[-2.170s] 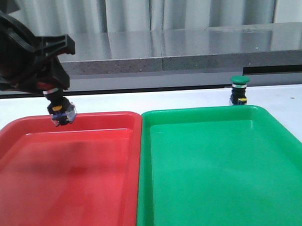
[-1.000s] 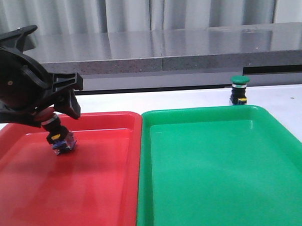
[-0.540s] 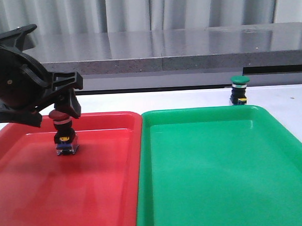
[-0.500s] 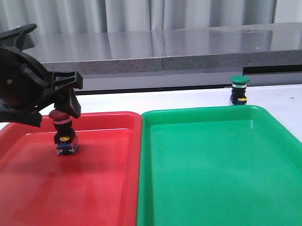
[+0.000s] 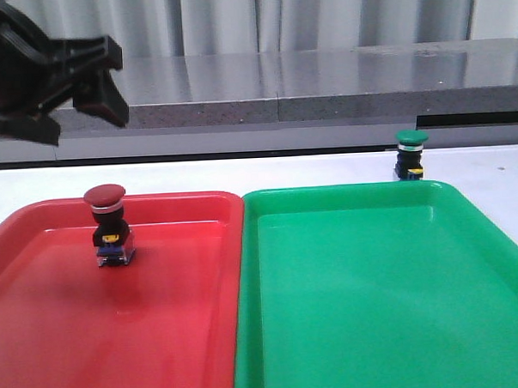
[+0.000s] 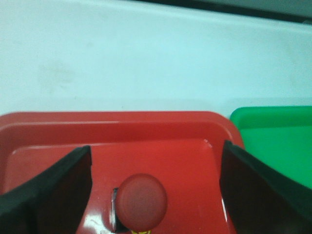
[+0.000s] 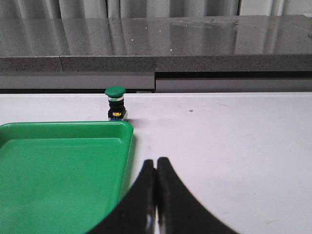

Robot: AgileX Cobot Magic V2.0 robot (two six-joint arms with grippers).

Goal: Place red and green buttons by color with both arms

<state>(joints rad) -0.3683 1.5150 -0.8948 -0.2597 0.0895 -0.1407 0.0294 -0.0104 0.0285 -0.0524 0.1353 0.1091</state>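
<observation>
One button, the red button (image 5: 106,223), stands upright in the red tray (image 5: 42,341) under the wide-open left claw (image 5: 65,82); next, the pinched-shut right claw (image 7: 156,195) must open for the green button (image 5: 410,156) on the surface at the green tray's (image 5: 377,326) one o'clock.

The white counter (image 5: 327,167) carries a red tray (image 5: 42,341) touching the left side of a green tray (image 5: 376,309); a green button (image 5: 410,154) stands just behind the green tray's far right corner.

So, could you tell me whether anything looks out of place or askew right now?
Only the green button: it stands upright on the white table behind the green tray, not in it. The red button stands upright in the red tray.
</observation>
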